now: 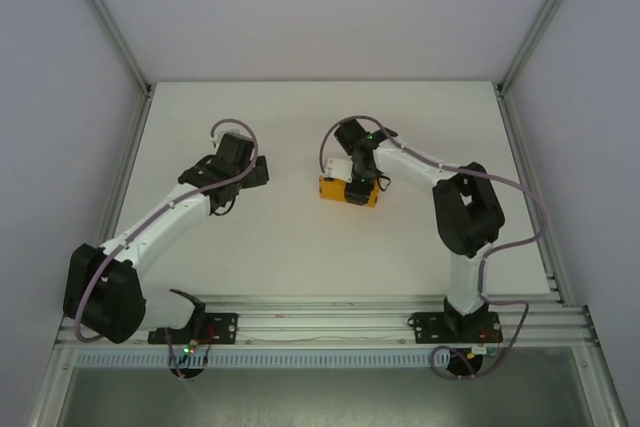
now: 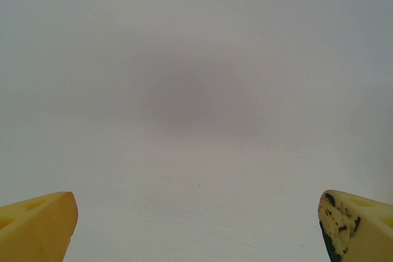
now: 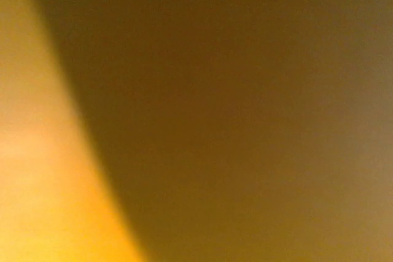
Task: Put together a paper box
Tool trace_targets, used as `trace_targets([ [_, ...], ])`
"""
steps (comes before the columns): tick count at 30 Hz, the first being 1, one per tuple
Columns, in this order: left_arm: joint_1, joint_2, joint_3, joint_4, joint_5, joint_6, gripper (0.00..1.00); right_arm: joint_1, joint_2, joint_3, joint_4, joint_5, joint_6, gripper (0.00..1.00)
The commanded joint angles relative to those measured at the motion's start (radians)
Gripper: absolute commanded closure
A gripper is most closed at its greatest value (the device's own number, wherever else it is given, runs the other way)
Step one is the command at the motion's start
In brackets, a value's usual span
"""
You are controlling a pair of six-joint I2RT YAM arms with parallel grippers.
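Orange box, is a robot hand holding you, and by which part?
The right gripper is down on the right end of the paper box in the top view; whether it grips cannot be told. The left gripper is open, holding nothing.

My top camera looks down from behind the arms (image 1: pixel 160 227) | left wrist: well above table (image 2: pixel 196 90) | right wrist: pressed up to paper box (image 3: pixel 245 121), top sees it too
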Motion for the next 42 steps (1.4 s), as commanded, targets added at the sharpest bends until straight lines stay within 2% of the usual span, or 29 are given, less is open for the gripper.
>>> trace_targets([
  [1,0.001,-0.063,-0.026,-0.037,-0.056,-0.028,0.00,0.019,-0.028,-0.030,0.094,0.152,0.003,0.55],
  [3,0.002,-0.094,-0.040,-0.040,-0.064,-0.033,0.00,0.034,-0.054,-0.069,0.180,0.216,-0.012,0.60],
  [7,0.002,-0.162,-0.069,-0.035,-0.070,-0.037,0.00,0.054,-0.092,-0.132,0.349,0.319,-0.071,0.56],
  [10,0.001,-0.210,-0.098,-0.009,-0.072,-0.044,0.00,0.068,-0.106,-0.216,0.517,0.375,-0.181,0.55],
  [12,0.001,-0.232,-0.110,0.013,-0.057,-0.040,0.00,0.077,-0.115,-0.268,0.599,0.377,-0.243,0.47],
  [16,0.002,-0.249,-0.111,0.052,0.031,-0.011,0.00,0.087,-0.140,-0.369,0.721,0.342,-0.302,0.39],
  [20,0.002,-0.254,-0.099,0.053,0.039,-0.002,0.00,0.122,-0.182,-0.363,0.563,0.358,-0.181,0.28],
  [27,0.002,-0.264,-0.092,0.075,0.054,0.042,0.00,0.143,-0.381,-0.421,0.343,0.151,-0.045,0.15],
  [31,0.002,-0.249,-0.096,0.099,0.024,0.044,0.00,0.143,-0.523,-0.425,0.206,0.010,0.012,0.13],
  [33,0.002,-0.234,-0.093,0.110,-0.012,0.042,0.00,0.141,-0.608,-0.468,0.245,-0.011,0.046,0.11],
  [36,0.012,-0.220,-0.124,0.188,-0.083,0.056,0.00,0.100,-0.744,-0.594,0.463,0.058,0.188,0.08],
  [38,0.034,-0.210,-0.178,0.292,-0.100,0.109,0.00,0.022,-0.811,-0.683,0.601,0.066,0.331,0.00],
  [39,0.048,-0.203,-0.207,0.350,-0.102,0.142,0.00,-0.026,-0.836,-0.725,0.665,0.069,0.408,0.00],
  [42,0.110,-0.162,-0.294,0.538,-0.157,0.202,0.00,-0.181,-0.871,-0.846,0.882,0.202,0.669,0.00],
])
